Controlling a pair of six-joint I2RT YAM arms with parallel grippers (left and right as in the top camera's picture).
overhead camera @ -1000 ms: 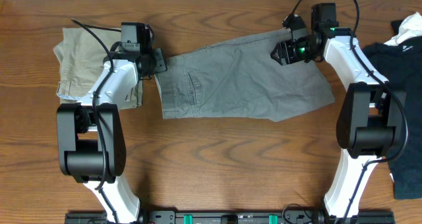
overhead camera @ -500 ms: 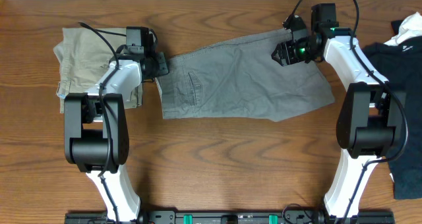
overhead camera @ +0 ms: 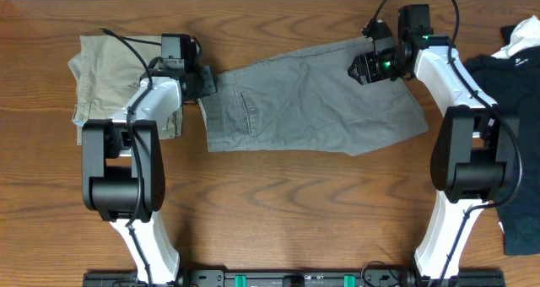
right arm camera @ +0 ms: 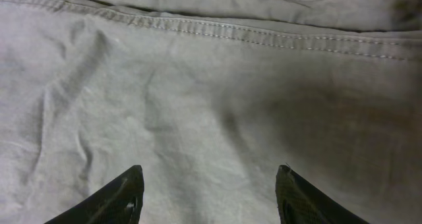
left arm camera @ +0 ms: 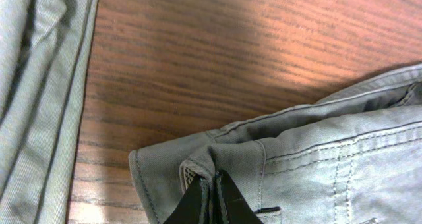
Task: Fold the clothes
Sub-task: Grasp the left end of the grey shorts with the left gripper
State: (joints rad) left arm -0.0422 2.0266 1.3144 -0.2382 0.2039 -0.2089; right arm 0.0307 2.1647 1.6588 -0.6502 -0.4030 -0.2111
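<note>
At your far left, the khaki-beige folded trousers (overhead camera: 105, 76) lie on the brown wooden table (overhead camera: 278, 211). The left arm reaches across their right edge, so part of that pile is covered from overhead. Just right of them, with a strip of bare wood between, the left gripper (left arm camera: 212, 184) has its fingers pressed together. They pinch a small pucker at the waistband corner of the mid-grey woven cotton shorts (overhead camera: 312, 101). The shorts lie spread out and wrinkled across the upper middle of the table, waistband along the far edge, with a stitched pocket near it. Over their upper right corner the right gripper (right arm camera: 208, 181) hangs with its fingers well apart and nothing between them. You cannot tell from its wrist view whether the tips touch the cloth. At the far right a black garment (overhead camera: 519, 84) with a white patch (overhead camera: 519, 38) lies partly under the right arm and is cut off by the frame edge.
</note>
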